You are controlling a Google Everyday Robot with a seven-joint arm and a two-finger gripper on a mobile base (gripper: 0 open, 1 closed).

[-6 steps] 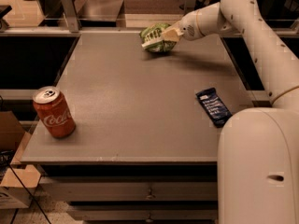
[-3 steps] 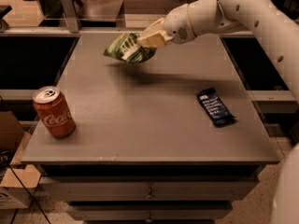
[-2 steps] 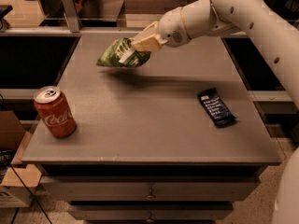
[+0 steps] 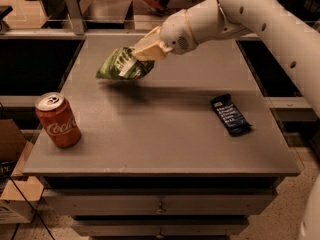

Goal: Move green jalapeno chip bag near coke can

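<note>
Currently the pincer point(image 4: 137, 52) is positioned over the rear-left portion of the surface point(image 4: 165, 139). It sits at the end of the white arm point(image 4: 260, 19), which enters from the upper right of the camera view. Its two cream-coloured fingers point(image 4: 152, 43) are pressed onto the upper right end of the green jalapeno chip bag point(image 4: 121, 65), pinching the crinkled material between them. The bag hangs from that grip at a tilt, with its free end pointing down and to the left. It appears to be clear of the surface: a soft shadow point(image 4: 131, 91) lies on the grey top just below and in front of it.

The Coca-Cola can point(image 4: 58, 120) stands upright near the front-left corner of the surface. Its white script faces the camera, and its silver top with pull tab is visible. The can is well apart from the bag, which is farther back and to the right of it.

A dark blue bar wrapper point(image 4: 230, 115) lies flat on the right side of the surface. It is set at an angle near the right edge, well apart from both the bag and the can.

Below the front edge of the surface, two drawer fronts point(image 4: 160, 204) are visible, one above the other. A cardboard box point(image 4: 12, 199) sits on the floor at the lower left, beside the base of the surface.
</note>
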